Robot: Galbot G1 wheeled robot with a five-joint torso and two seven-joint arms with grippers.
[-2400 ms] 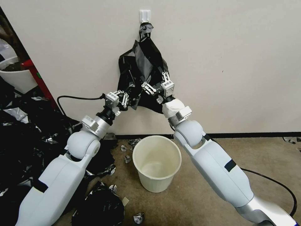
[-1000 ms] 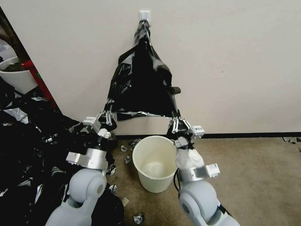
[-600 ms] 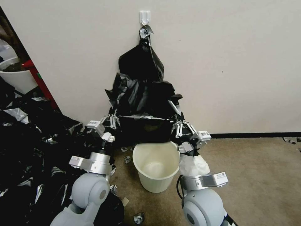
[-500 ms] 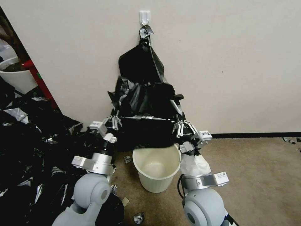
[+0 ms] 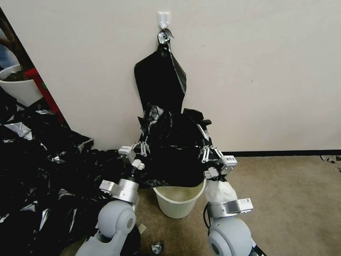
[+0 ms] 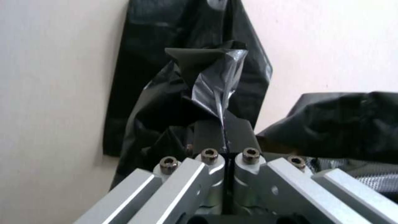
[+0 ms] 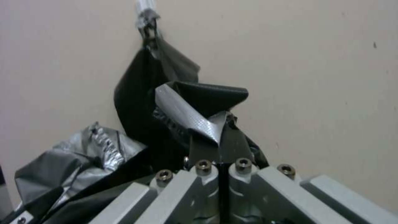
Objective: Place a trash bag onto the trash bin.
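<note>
Two arms flank trash bin (image 5: 177, 202) on carpet floor (image 5: 284, 199), by wall (image 5: 266, 71). Flat black bundle (image 5: 160, 81) hangs from wall hook (image 5: 164, 17) above bin. Trash bag (image 5: 174, 156) held in the air above bin's far side, not yet on rim. Left tool (image 5: 142, 149) at bin's left, pinched tight on bag film; right tool (image 5: 206, 153) at bin's right, likewise clamped on bag edge.

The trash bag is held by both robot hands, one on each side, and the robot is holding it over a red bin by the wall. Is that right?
Almost. The trash bin is cream-white, not red, as the head view shows. The rest stands: the left gripper and the right gripper each pinch one side of the black trash bag, holding it over the bin by the wall.
</note>
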